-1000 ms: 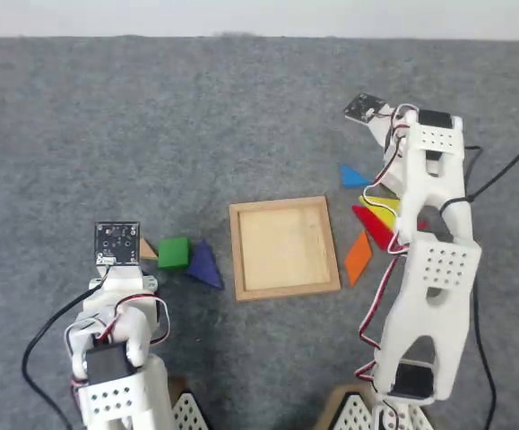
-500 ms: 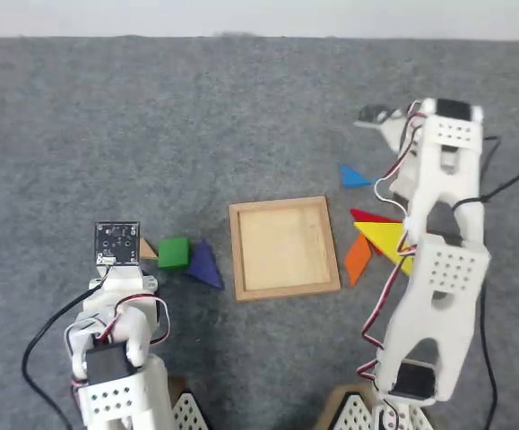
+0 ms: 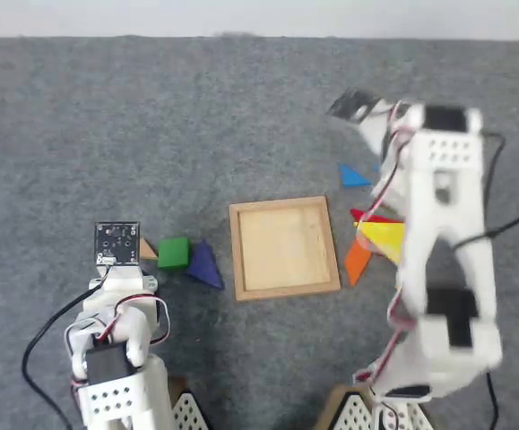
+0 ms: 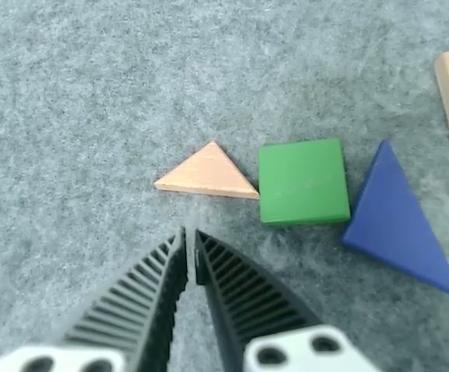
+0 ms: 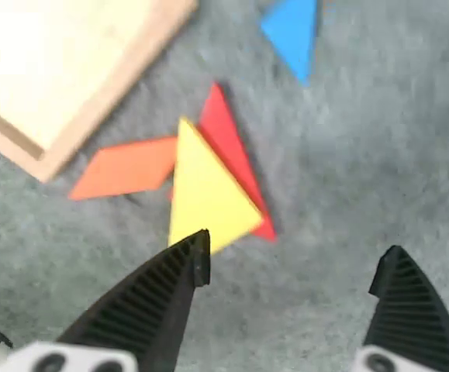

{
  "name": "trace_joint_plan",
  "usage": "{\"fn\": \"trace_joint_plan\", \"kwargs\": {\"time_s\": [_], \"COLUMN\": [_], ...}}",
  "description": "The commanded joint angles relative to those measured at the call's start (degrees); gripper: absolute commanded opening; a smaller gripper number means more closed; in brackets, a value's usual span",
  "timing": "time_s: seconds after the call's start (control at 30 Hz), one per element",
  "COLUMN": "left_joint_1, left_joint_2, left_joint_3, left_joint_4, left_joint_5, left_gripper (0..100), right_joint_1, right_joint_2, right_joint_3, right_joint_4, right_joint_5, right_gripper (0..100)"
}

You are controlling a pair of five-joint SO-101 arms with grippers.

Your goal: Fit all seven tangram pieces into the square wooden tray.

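The square wooden tray (image 3: pixel 284 204) lies mid-table with nothing in it; its corner shows in the right wrist view (image 5: pixel 69 77). Just right of it the yellow triangle (image 3: pixel 383 236) (image 5: pixel 205 194) lies partly over the red triangle (image 3: pixel 371 216) (image 5: pixel 236 147). The orange parallelogram (image 3: pixel 358 258) (image 5: pixel 127 167) is beside them and a light blue triangle (image 3: pixel 353 176) (image 5: pixel 294 27) lies farther back. My right gripper (image 5: pixel 298 263) hangs open above the carpet near the yellow triangle. Left of the tray lie a tan triangle (image 4: pixel 208 174), a green square (image 4: pixel 302 180) and a dark blue triangle (image 4: pixel 395 221). My left gripper (image 4: pixel 191 236) is shut and empty, short of the tan triangle.
Grey carpet covers the table. The right arm (image 3: pixel 438 224) stands tall over the table's right side, covering part of the pieces there. The left arm (image 3: pixel 116 358) sits at the front left. Open carpet stretches behind the tray.
The right arm has risen and swung, its wrist camera shifting left. The yellow triangle went from behind the red one to in front, overlapping it. The left arm kept still.
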Motion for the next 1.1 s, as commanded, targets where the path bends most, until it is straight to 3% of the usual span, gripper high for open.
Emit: {"fn": "trace_joint_plan", "kwargs": {"time_s": [0.0, 0.13, 0.53, 0.9, 1.07], "left_joint_1": [-0.26, -0.26, -0.26, -0.26, -0.26], "left_joint_2": [-0.7, -0.7, -0.7, -0.7, -0.7], "left_joint_3": [-0.57, -0.57, -0.57, -0.57, -0.57], "left_joint_4": [0.18, 0.18, 0.18, 0.18, 0.18], "left_joint_5": [0.62, 0.62, 0.62, 0.62, 0.62], "left_gripper": [2, 2, 2, 2, 2], "right_joint_1": [-3.74, -2.59, 0.84, 6.46, 9.19], "right_joint_2": [-15.34, -12.18, 7.78, 6.46, -2.24], "right_joint_3": [25.14, 29.19, 22.77, 24.18, 30.68], "right_joint_4": [-15.6, -18.95, -21.14, -23.6, -29.49], "right_joint_5": [1.05, 1.05, 1.41, -2.55, -5.27], "right_gripper": [33.9, 34.1, 34.0, 34.0, 34.0]}}
